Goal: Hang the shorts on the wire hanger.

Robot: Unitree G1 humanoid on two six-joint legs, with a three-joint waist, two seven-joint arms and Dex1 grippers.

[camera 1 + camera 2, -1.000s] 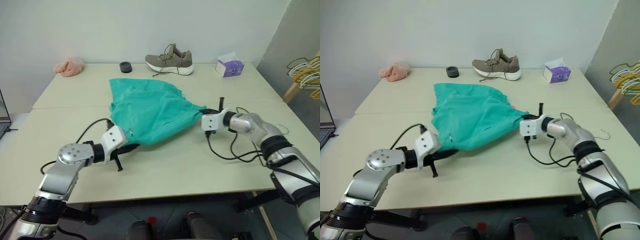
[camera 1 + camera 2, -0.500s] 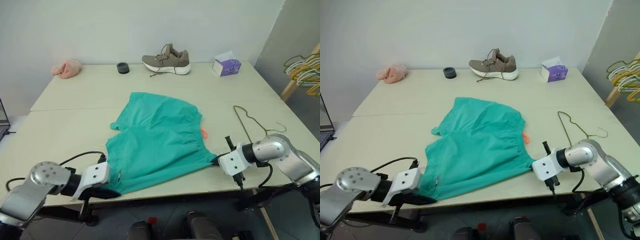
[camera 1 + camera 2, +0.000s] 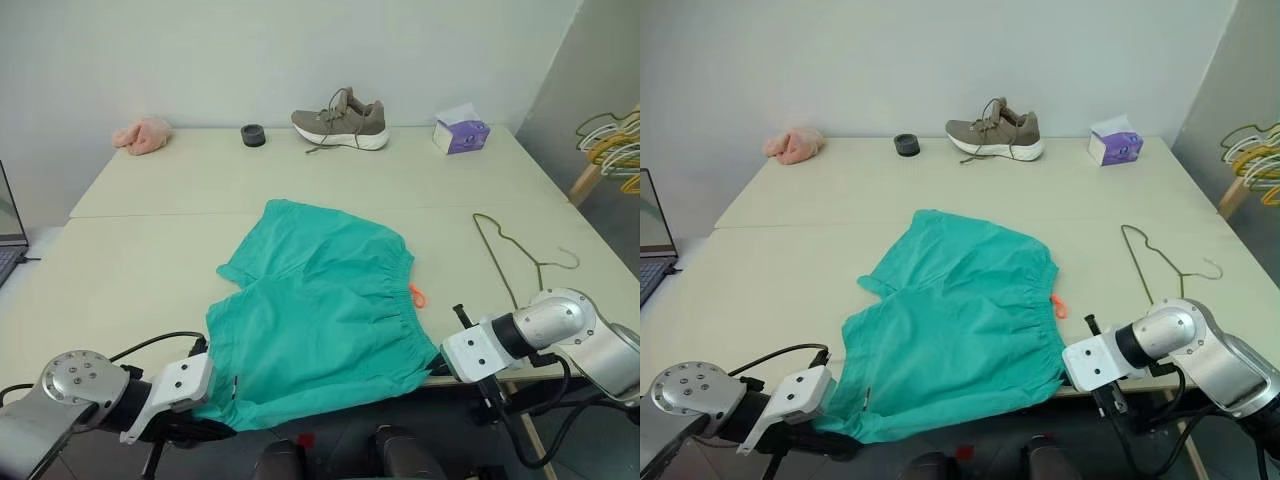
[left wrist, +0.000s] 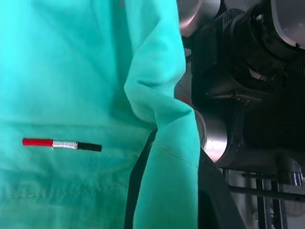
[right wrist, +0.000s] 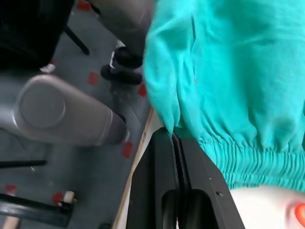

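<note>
The teal shorts (image 3: 320, 310) lie spread flat on the table (image 3: 150, 250), their near edge hanging over its front edge. An orange loop tag (image 3: 417, 296) shows by the gathered waistband on the right. My left gripper (image 3: 215, 427) is shut on the shorts' near left corner, just off the table's front edge; in the left wrist view the fabric (image 4: 71, 71) is pinched between the black fingers (image 4: 214, 200). My right gripper (image 3: 436, 362) is shut on the waistband's near right corner (image 5: 228, 95). The thin wire hanger (image 3: 508, 262) lies flat on the table, right of the shorts.
Along the table's back edge sit a brown shoe (image 3: 340, 118), a purple tissue box (image 3: 459, 135), a black round object (image 3: 253, 135) and a pink cloth (image 3: 140, 134). A bunch of hangers (image 3: 610, 140) hangs at far right. A laptop (image 3: 10, 235) is at the left edge.
Both grippers have drawn back toward the table's near edge, dragging the shorts with them. The bunched shorts now lie spread flat, and the wire hanger has come into view.
</note>
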